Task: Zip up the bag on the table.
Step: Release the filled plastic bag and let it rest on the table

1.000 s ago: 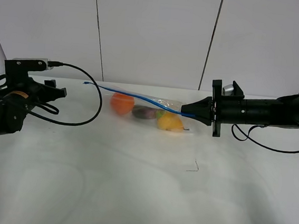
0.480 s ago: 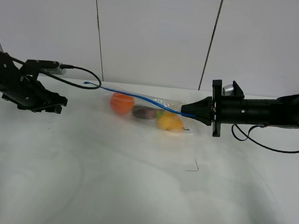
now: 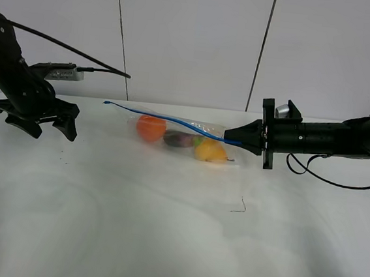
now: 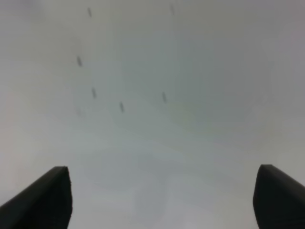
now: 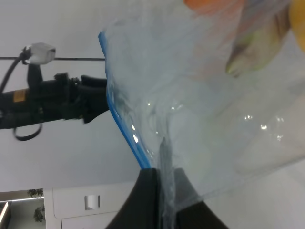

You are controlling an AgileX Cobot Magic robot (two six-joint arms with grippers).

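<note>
Bag (image 3: 182, 136) end inside clamped right pincer (image 3: 229, 141)

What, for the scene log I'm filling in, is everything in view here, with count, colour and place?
bag: one, clear with a blue zipper strip, on the table towards the back, middle
orange produce: one, orange, inside the bag, left end
purple produce: one, dark purple, inside the bag, middle
yellow produce: one, yellow, inside the bag, right end
dark thread: one, black, on the table in front of the bag
table: one, white, fills the foreground
wall panels: several, white, behind the table
left gripper: one, black, open, at the table's left, apart from the bag
right gripper: one, black, shut on the bag's right end
</note>
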